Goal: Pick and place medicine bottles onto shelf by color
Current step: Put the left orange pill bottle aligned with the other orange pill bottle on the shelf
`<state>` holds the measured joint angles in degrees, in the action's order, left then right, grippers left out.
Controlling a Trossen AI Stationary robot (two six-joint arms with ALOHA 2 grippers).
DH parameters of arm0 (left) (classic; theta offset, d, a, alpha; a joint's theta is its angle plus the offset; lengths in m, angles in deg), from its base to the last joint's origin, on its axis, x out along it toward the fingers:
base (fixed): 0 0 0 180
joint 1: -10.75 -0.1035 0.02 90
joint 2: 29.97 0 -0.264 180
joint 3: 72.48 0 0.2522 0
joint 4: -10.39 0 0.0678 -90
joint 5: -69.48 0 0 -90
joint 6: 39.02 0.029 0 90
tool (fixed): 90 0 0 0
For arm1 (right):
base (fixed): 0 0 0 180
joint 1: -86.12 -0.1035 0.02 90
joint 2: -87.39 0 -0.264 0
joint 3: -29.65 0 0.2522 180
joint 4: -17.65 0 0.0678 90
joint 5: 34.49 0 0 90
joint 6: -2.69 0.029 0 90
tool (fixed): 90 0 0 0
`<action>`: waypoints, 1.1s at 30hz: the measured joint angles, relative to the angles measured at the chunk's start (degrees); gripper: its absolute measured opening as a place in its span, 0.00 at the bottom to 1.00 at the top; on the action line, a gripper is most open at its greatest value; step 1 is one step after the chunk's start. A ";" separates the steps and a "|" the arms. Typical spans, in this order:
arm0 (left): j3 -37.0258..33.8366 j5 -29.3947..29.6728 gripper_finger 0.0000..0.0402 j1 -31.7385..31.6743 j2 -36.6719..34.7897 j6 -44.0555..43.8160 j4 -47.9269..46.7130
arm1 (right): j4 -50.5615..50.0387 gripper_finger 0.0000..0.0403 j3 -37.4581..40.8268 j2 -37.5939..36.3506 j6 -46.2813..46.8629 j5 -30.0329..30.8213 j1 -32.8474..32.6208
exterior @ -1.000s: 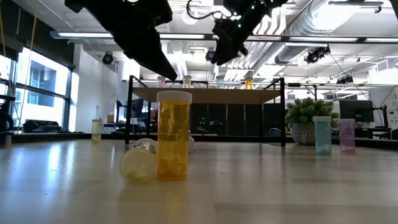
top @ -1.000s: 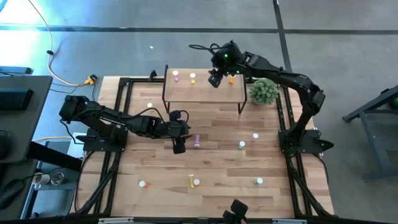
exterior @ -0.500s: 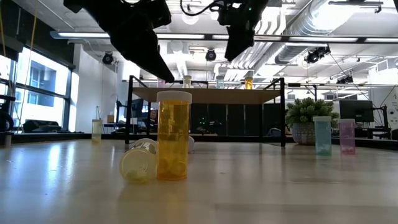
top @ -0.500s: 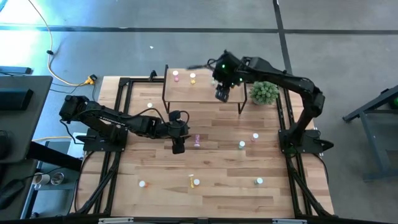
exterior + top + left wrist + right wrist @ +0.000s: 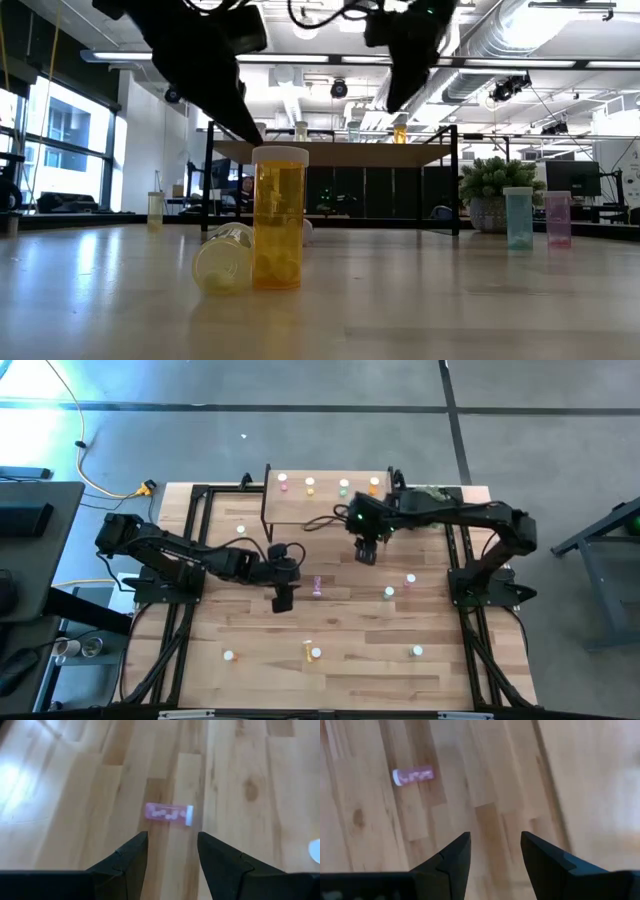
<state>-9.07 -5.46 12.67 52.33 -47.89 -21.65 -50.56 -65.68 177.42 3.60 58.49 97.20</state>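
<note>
The left gripper (image 5: 283, 600) hangs above the table (image 5: 350, 640) with its fingers (image 5: 131, 855) parted and nothing between them; a pink bottle (image 5: 169, 814) lies on its side on the wood just ahead of the tips, its white cap turned away to one side. From above, that bottle (image 5: 317, 584) sits just beside this gripper, on the side toward the right arm. The right gripper (image 5: 367, 550) is also parted and empty, held in the air just in front of the shelf (image 5: 325, 508) and nearer the plant (image 5: 492, 190) end; its own camera catches the same pink bottle lying farther off. On the shelf's back edge stand four bottles (image 5: 309, 485) in a row: pink, yellow, green, orange. In front of the shelf, beyond the right gripper, a pink bottle (image 5: 410, 579) and a green one (image 5: 389, 593) stand upright; more sit near the table's front edge, where an upright orange bottle (image 5: 279, 218) touches a tipped yellow one (image 5: 223, 262).
</note>
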 joint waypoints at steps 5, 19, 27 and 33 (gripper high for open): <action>0.00 -0.10 0.40 1.18 0.00 -1.40 -1.15 | 5.84 0.41 9.56 -6.32 7.97 0.01 -2.41; 0.02 -5.64 0.40 8.82 -0.02 -17.40 -13.95 | 12.67 0.41 19.03 -12.85 21.42 4.44 -11.61; 0.03 -5.63 0.40 19.65 -1.62 -27.94 -19.13 | 15.06 0.41 19.87 -12.78 26.33 7.23 -16.35; 0.04 -4.30 0.40 27.40 -5.40 -34.95 -19.69 | 18.18 0.41 19.87 -12.78 27.04 8.91 -19.19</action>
<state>-9.03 -9.76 40.07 46.93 -82.85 -41.34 -32.38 -45.81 164.64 30.65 67.40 78.01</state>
